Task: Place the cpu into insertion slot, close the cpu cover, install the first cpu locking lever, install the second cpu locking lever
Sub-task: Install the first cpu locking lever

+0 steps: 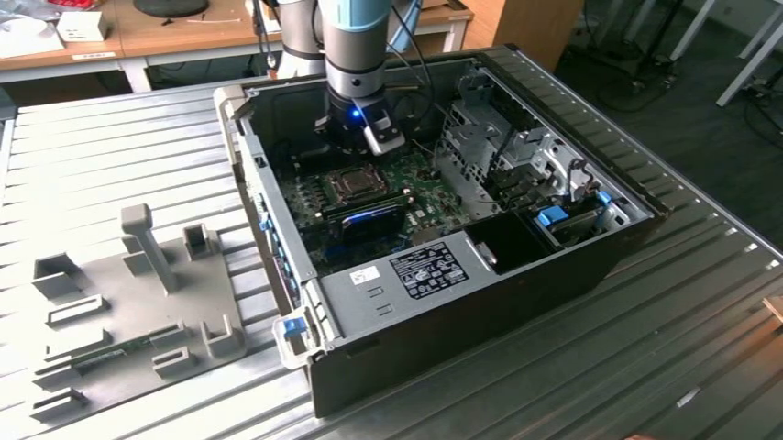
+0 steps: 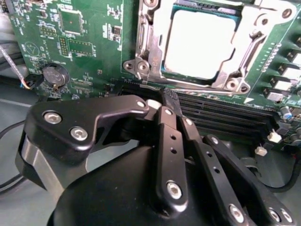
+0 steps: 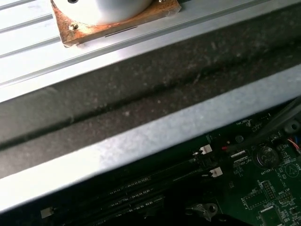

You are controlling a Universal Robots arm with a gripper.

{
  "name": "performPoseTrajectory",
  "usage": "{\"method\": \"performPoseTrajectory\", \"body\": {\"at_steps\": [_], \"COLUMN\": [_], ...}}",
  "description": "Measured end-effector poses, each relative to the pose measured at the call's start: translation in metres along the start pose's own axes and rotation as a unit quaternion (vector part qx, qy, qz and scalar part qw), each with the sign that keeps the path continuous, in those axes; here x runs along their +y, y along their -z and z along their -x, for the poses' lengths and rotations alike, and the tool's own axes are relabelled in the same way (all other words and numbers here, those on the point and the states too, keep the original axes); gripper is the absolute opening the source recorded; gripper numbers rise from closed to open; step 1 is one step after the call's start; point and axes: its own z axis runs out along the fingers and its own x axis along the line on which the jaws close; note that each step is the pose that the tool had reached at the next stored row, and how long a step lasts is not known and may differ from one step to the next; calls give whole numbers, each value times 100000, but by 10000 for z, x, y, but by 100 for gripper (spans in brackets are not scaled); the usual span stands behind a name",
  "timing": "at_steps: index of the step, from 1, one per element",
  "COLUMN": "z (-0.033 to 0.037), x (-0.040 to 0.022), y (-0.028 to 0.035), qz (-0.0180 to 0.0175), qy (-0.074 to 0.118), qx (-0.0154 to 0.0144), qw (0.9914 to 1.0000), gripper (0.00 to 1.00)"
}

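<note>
Ribbed metal bench [image 1: 685, 348] carried an open computer case [image 1: 490, 302] lying on its side, with a grey holder plate [image 1: 123, 302] beside it on the exterior view's left. Arm [image 1: 355, 46] came down into the case from the far side, gripper [image 1: 358, 151] low over the green circuit board [image 2: 94, 52], just beside the insertion slot [image 1: 355, 186] on its far side. A white-and-black label sticker [image 1: 428, 270] sat on the grey inner panel nearer the camera, well apart from the gripper. First wrist view caught the case's pale metal rim [image 3: 141, 136] running across, with the board below it. In the second wrist view the gripper [image 2: 160, 102] was narrow: black fingers [image 2: 169, 141] drawn together at the tips, nothing between them, hovering over the long black memory slots [image 2: 225, 115] just beside the slot. Couldn't tell if the tips touched the board. The cpu cover [image 2: 157, 28] lay flat down, its shiny frame around the chip. The cpu [image 2: 202, 44] sat in the slot, dull silver top showing through the cover's cut-out, level with the frame. Lever state near the cover's corner screws: couldn't tell. A coin battery [image 2: 54, 75] sat on the board away from the slot, past the gripper's knuckle.
</note>
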Motion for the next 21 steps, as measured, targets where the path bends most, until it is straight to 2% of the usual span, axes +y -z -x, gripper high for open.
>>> {"method": "performPoseTrajectory", "body": {"at_steps": [7,10,11,21], "z": [3,2,1,-2], "x": [14,16,17,25], "y": [-4,-5,-6,-10], "qz": [-174,-883,-978,-1030], "qy": [27,133,144,-509], "qx": [-66,-336,-374,-543], "qw": [100000,99995,99994,99992], "gripper": [10,10,10,10]}}
